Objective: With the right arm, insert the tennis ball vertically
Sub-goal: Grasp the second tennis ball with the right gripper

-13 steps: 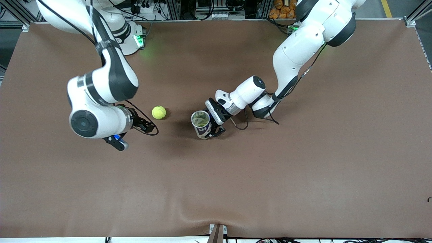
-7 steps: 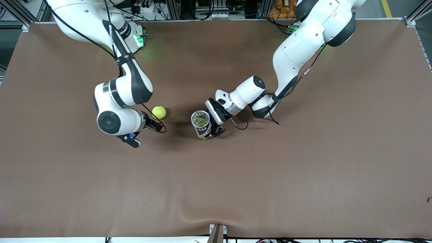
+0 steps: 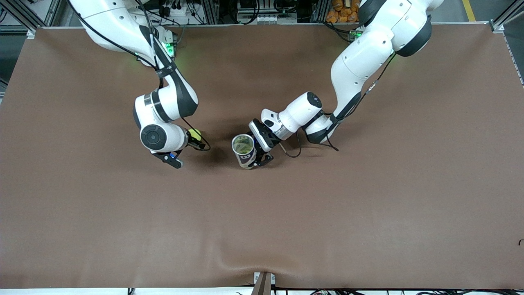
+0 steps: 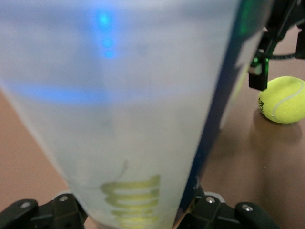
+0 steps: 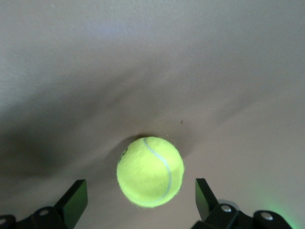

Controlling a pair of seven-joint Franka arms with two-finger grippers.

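A yellow-green tennis ball (image 3: 195, 133) lies on the brown table, partly hidden by my right gripper (image 3: 196, 141). In the right wrist view the ball (image 5: 150, 171) lies between my open fingers (image 5: 75, 199), which stand apart from it on both sides. It also shows in the left wrist view (image 4: 282, 99). My left gripper (image 3: 258, 152) is shut on an upright open-topped ball can (image 3: 244, 150) near the table's middle; the can fills the left wrist view (image 4: 128, 109).
The brown table cover (image 3: 286, 229) has a raised wrinkle near its edge nearest the front camera. A black cable (image 3: 292, 152) loops by the left wrist. The arm bases and cabling stand along the table's edge farthest from the camera.
My right arm has swung toward the table's middle and brought its gripper over the ball, fingers on either side of it. The left arm and can have not moved.
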